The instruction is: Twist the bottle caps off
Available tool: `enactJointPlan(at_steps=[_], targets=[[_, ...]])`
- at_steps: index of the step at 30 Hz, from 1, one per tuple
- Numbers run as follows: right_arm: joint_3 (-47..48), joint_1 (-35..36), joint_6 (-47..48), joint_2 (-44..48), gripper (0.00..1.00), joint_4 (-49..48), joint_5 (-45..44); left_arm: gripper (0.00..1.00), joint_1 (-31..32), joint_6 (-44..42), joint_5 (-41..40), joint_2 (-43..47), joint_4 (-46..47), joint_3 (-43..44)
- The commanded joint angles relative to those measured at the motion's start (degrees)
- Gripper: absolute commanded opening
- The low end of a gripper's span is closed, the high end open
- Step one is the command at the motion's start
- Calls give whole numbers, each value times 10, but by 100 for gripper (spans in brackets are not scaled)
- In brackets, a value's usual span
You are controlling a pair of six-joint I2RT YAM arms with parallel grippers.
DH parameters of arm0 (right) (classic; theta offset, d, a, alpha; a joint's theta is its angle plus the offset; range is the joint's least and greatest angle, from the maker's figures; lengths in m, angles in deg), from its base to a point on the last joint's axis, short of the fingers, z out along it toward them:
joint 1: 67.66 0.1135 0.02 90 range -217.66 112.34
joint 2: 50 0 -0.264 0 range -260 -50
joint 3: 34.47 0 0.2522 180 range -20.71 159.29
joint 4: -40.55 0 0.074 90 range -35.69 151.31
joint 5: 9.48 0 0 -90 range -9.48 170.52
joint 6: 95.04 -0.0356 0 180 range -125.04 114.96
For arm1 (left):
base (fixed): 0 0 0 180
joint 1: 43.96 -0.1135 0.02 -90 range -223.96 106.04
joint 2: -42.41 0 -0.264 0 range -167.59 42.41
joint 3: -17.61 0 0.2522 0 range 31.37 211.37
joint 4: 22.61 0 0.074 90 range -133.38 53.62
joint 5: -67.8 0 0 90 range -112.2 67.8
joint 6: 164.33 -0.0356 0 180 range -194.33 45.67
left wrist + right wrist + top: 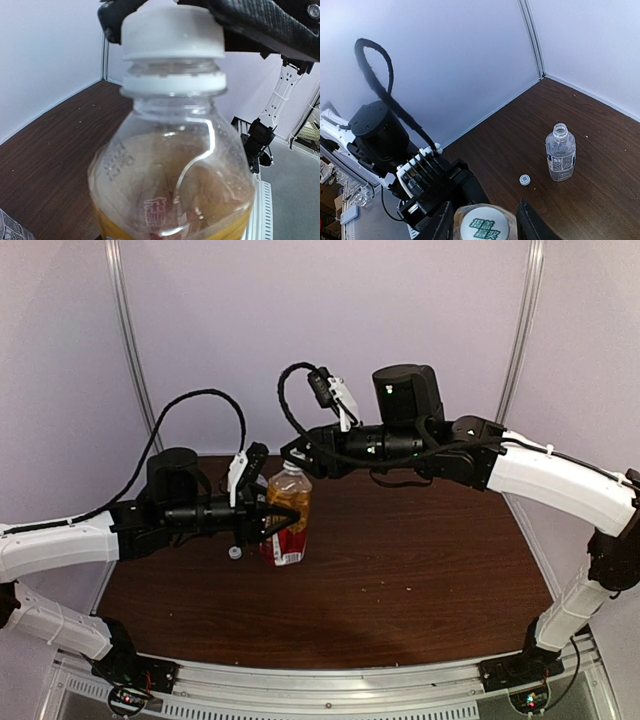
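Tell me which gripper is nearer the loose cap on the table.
Left. The left gripper grips the amber bottle just beside the loose cap; the right gripper is higher up, open around the screwed-on cap atop it.

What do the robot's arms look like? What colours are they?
The left arm and right arm are white tubes with chunky black joints. A black cable loops above each wrist, and the left gripper and right gripper are black.

even soft light, bottle (170, 165) blurry w/ glare
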Motion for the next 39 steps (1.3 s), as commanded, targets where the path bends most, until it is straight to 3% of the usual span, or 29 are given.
enactJointPlan(at_steps=[1, 14, 27, 31, 39], targets=[[3, 3, -4, -3, 44, -10, 17, 35, 2, -10, -7, 13, 22, 14], [12, 3, -1, -14, 43, 7, 0, 35, 2, -11, -10, 20, 18, 12], [-11, -2, 32, 5, 23, -23, 27, 34, 2, -15, -6, 21, 19, 10], [-41, -31, 77, 21, 20, -61, 132, 35, 2, -19, 58, 27, 38, 5], [-54, -78, 225, 22, 24, -58, 454, 34, 2, 32, 302, 24, 145, -10]])
